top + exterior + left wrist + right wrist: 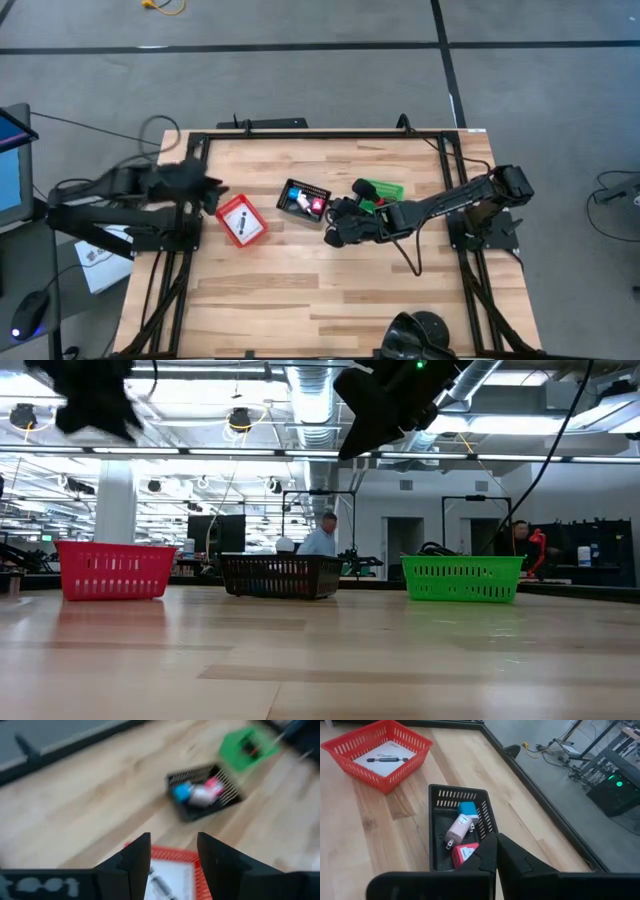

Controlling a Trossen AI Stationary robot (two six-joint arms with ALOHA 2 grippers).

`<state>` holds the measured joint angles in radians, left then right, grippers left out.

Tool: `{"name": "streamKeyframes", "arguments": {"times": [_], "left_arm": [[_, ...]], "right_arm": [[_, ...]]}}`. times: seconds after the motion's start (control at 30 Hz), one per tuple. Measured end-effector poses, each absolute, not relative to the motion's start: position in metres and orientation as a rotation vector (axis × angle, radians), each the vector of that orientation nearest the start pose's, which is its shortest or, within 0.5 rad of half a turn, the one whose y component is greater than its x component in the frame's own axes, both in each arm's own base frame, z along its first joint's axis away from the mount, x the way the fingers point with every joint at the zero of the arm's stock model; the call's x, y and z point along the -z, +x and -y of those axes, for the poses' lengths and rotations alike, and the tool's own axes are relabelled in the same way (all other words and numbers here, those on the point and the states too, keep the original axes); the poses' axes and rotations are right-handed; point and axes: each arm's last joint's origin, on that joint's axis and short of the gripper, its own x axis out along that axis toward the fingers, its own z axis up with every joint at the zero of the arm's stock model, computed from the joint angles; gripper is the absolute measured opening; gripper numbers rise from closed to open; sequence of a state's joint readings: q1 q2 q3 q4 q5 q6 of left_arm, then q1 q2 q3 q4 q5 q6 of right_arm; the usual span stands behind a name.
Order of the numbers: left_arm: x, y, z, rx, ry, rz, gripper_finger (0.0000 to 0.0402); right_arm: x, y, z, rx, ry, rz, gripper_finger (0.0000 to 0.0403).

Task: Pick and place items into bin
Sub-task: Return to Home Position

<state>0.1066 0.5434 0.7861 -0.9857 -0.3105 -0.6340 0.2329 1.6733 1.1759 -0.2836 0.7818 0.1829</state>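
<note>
Three small baskets stand on the wooden table. The red basket [240,220] [377,752] holds a white card [384,760] with a black-and-grey stick [379,758] on it. The black basket [303,200] [440,832] holds a blue piece [467,810], a pale pink plug [457,832] and a pink-red piece [464,854]. The green basket [382,190] [245,747] is beside my right arm. My left gripper [212,195] [173,842] hangs open above the red basket's left end and touches nothing. My right gripper [335,232] [496,839] is shut and empty, above the table just right of the black basket.
A big glossy black rounded lump [415,335] sits at the table's near edge. A black frame [330,133] rims the far side. Bare wood [300,290] spreads across the near half. In the low view, people [320,538] show in the room behind the baskets.
</note>
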Motion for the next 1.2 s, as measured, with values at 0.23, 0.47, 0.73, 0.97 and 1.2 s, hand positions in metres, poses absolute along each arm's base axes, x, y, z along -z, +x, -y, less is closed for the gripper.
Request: {"name": "streamKeyframes", "arguments": {"times": [0.23, 0.47, 0.73, 0.97, 1.2], "left_arm": [[-0.373, 0.058, -0.013, -0.465, -0.474, -0.370, 0.0148], [-0.435, 0.001, -0.009, -0.436, -0.269, -0.173, 0.0148], [-0.387, 0.011, -0.010, -0.434, -0.198, -0.180, 0.0148], [-0.313, 0.082, -0.012, -0.214, -0.092, 0.038, 0.0148], [-0.278, 0.088, -0.010, -0.156, -0.081, 0.097, 0.0148]], "right_arm": [[-0.249, 0.344, -0.060, 0.596, -0.326, -0.642, 0.0000], [-0.340, 0.297, -0.050, 0.500, -0.303, -0.526, 0.0000], [-0.353, 0.215, -0.025, 0.368, -0.023, -0.446, 0.0000], [-0.276, 0.201, -0.011, 0.096, 0.112, -0.227, 0.0000], [-0.251, 0.179, -0.002, 0.077, 0.070, -0.012, 0.0000]]}}
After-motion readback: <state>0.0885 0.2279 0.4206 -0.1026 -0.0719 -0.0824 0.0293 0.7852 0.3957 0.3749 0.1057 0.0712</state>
